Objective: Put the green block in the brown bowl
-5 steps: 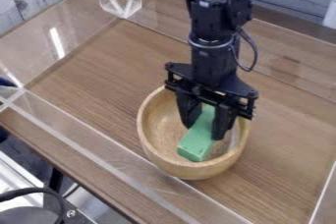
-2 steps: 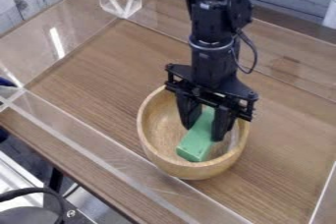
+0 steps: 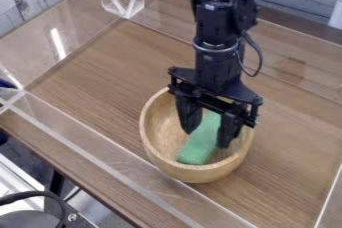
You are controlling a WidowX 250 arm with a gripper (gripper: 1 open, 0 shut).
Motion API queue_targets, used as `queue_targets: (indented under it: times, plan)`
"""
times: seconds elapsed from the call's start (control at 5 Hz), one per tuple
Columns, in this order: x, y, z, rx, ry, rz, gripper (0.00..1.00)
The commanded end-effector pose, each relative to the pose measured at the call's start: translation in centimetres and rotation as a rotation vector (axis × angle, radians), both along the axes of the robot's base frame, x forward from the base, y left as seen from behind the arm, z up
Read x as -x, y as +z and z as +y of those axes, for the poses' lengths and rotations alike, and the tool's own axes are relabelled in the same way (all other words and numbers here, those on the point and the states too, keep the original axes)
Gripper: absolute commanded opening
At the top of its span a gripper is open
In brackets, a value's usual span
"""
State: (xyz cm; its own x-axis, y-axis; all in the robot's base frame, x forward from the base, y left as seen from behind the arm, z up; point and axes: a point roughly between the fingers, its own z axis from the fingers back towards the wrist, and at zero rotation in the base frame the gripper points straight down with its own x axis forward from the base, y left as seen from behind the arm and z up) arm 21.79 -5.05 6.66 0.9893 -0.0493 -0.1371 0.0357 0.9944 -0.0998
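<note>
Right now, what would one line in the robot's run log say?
end effector: open, over bowl | green block: in brown bowl, leaning on its wall | task: block in bowl

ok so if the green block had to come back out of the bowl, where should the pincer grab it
Grip the block across its narrow width near the raised upper end, coming straight down from above. It leans lengthwise inside the bowl, whose thick walls block any side approach; the long flat faces suit the pincer, which hangs open right over it.
</note>
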Motion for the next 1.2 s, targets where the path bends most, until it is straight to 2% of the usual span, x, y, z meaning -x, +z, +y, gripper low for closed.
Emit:
queue_targets:
  times: [0.0, 0.2, 0.4, 0.6, 1.0]
  plan:
    - [-1.2, 2.1, 0.0, 0.015, -0.001, -0.063, 1.0]
    - [-1.4, 4.0, 0.4, 0.025, 0.007, -0.095, 1.0]
    - [-1.8, 6.6, 1.0, 0.026, 0.02, -0.133, 1.0]
    - [-2.2, 8.7, 1.9, 0.018, 0.035, -0.159, 1.0]
    - [-2.6, 11.1, 6.5, -0.039, 0.09, -0.184, 1.0]
